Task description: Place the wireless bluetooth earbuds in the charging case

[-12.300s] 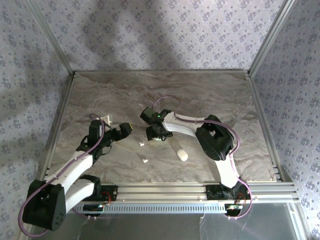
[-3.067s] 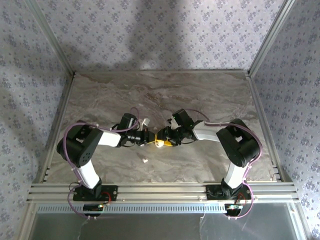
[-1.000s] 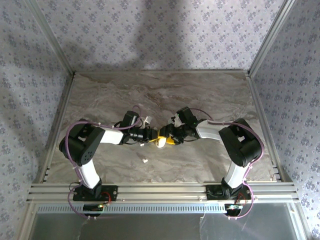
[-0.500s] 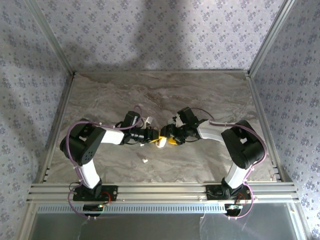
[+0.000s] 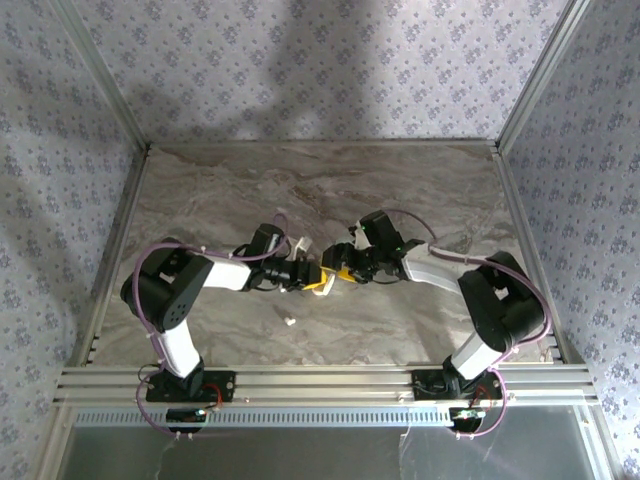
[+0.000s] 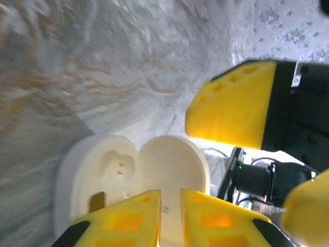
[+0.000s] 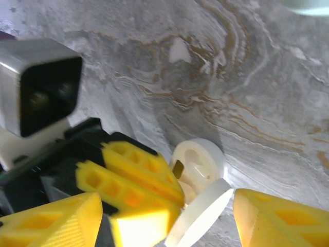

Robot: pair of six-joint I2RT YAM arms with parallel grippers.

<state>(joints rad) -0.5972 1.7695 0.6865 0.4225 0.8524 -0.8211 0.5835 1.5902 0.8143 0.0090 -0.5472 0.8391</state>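
Note:
The white charging case (image 6: 105, 170) is held open above the marble, its lid (image 6: 175, 167) standing up beside the base. One moulded well in the base is bare. In the top view the case (image 5: 321, 289) sits between both grippers. My left gripper (image 6: 170, 208) grips it, its yellow fingers a thin slit apart. In the right wrist view a small cream lump (image 7: 186, 193) shows at the left fingertips (image 7: 169, 188), part of the case. My right gripper (image 7: 167, 221) is open wide round the lid (image 7: 203, 213). One tiny white earbud (image 5: 288, 321) lies loose toward the near edge.
A pale mint edge (image 7: 308, 5) shows at the top right of the right wrist view. A white speck (image 7: 180, 50) lies on the marble in front of the case. Metal rails (image 5: 330, 380) border the table's near side, and patterned walls enclose the other sides.
Over the last second my left gripper has slid right with the open case. The right arm's elbow has swung right. The loose earbud has not moved.

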